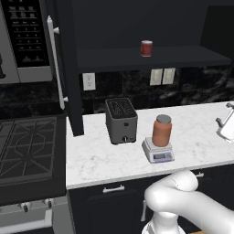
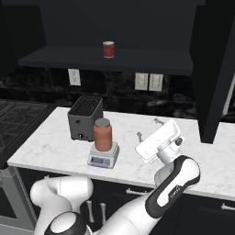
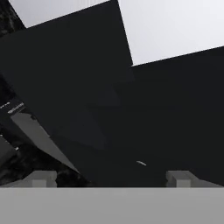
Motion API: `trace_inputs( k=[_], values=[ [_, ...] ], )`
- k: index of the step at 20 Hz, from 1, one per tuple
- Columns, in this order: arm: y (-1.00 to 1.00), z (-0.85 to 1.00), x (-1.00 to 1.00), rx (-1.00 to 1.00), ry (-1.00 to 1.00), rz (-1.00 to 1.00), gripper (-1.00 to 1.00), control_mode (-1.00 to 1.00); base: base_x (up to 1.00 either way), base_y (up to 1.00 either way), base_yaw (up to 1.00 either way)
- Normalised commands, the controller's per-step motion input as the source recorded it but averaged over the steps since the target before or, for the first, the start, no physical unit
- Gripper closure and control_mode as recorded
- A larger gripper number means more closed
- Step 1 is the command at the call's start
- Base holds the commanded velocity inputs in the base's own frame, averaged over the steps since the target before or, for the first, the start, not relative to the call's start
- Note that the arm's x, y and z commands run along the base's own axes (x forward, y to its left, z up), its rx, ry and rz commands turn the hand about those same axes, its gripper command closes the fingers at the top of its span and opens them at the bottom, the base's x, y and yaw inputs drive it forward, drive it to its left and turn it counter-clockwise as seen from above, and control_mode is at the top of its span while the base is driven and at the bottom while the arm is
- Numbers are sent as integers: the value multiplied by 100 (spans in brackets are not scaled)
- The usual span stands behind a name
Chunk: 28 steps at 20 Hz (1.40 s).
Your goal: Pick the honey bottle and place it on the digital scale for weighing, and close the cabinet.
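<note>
The cabinet (image 2: 137,27) is the biggest thing here: a near-black upper wall unit that stands open, with its left door (image 1: 68,68) swung out toward the stove (image 1: 27,151) and its right door (image 2: 213,69) swung out on the other side, each with a long silver bar handle. On its inner shelf (image 1: 151,58) stands a small red can (image 1: 146,48), alone and upright. Below it lies the white marble counter (image 1: 96,160), and on the counter stands a dark toaster (image 1: 121,120), near the left door. Just beside the toaster, toward the front edge, is the digital scale (image 1: 158,151), and the honey bottle (image 1: 162,130) stands upright on its square plate, with the grey lid on top and the bluish display facing forward. The white arm bends over the counter to the right of the scale, and the gripper (image 2: 148,128) is lifted above the marble, well apart from the bottle, pointing up toward the cabinet. Its fingers (image 3: 43,178) are spread wide and nothing is between them; in the hand view they face a dark cabinet surface.
</note>
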Motion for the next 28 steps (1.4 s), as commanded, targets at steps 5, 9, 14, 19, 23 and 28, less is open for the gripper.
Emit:
trace_inputs(
  k=[5, 9, 14, 19, 23, 28],
  values=[
    [-67, 9, -7, 20, -1, -5, -100, -100, 0, 0, 0],
    [-31, 0, -7, 8, 0, 0, -100, -100, 0, 0, 0],
    [-20, -18, 23, 0, 15, 0, -100, -100, 0, 0, 0],
    [-63, -5, -28, 1, 0, 0, -100, -100, 0, 0, 0],
    [-50, -19, -4, 19, -14, 0, -100, -100, 0, 0, 0],
    [-60, 9, -32, 20, -16, -5, -100, -100, 0, 0, 0]
  ],
)
